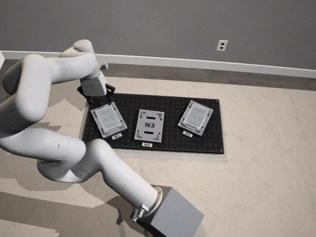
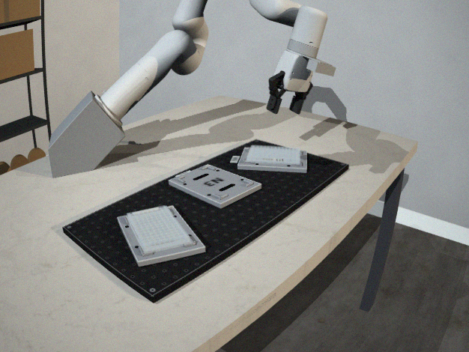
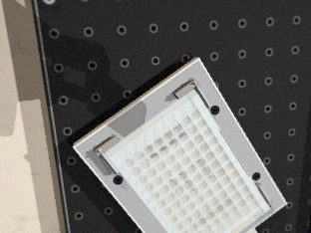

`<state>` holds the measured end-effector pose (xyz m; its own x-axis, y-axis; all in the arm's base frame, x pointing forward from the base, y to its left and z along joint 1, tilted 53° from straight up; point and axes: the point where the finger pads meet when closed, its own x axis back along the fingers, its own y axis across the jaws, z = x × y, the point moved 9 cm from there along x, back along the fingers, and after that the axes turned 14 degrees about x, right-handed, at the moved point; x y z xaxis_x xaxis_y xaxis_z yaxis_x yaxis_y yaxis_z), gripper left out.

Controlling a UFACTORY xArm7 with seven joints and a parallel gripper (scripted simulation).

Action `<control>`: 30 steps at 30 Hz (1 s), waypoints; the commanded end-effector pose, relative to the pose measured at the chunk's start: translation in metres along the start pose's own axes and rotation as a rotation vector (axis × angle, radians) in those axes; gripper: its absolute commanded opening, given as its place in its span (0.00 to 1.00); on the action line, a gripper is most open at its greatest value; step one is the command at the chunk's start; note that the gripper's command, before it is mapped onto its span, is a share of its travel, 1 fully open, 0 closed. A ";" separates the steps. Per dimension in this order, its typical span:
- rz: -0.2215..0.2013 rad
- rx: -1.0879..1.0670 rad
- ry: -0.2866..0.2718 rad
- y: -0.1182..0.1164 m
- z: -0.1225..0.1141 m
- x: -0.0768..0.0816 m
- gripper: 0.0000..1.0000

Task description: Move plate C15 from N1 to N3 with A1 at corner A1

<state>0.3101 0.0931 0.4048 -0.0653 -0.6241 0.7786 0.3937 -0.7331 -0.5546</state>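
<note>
Plate C15 (image 1: 108,119) is a white well plate lying flat in nest N1, at the left end of the black deck, turned at an angle. It also shows in the exterior view (image 2: 273,155) and fills the lower right of the wrist view (image 3: 194,171). The empty grey nest N3 (image 1: 149,125) sits mid-deck, also in the exterior view (image 2: 214,184). Plate C51 (image 1: 195,117) lies in nest N2 at the right, also in the exterior view (image 2: 159,231). My gripper (image 2: 284,102) (image 1: 98,100) is open and empty. It hangs well above the deck's edge, just beyond the far end of C15.
The black perforated deck (image 1: 155,122) carries all three nests, with small signs N1 (image 1: 116,136), N3 (image 1: 147,144) and N2 (image 1: 187,133) in front of them. The arm's grey base block (image 1: 175,217) stands at the table's near side. A shelf (image 2: 19,76) stands off the table.
</note>
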 end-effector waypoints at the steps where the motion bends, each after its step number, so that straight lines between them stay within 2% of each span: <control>1: 0.018 0.063 0.033 0.006 -0.003 0.001 1.00; 10: 0.052 0.335 0.155 0.019 -0.018 -0.003 1.00; 15: 0.053 0.485 0.227 0.029 -0.029 -0.009 1.00; 17: 0.053 0.485 0.227 0.029 -0.029 -0.009 1.00; 22: 0.044 0.628 0.296 0.034 -0.036 -0.012 1.00; 30: 0.044 0.628 0.296 0.034 -0.036 -0.012 1.00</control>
<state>0.2909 0.0668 0.3645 -0.2454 -0.7617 0.5996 0.8520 -0.4645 -0.2414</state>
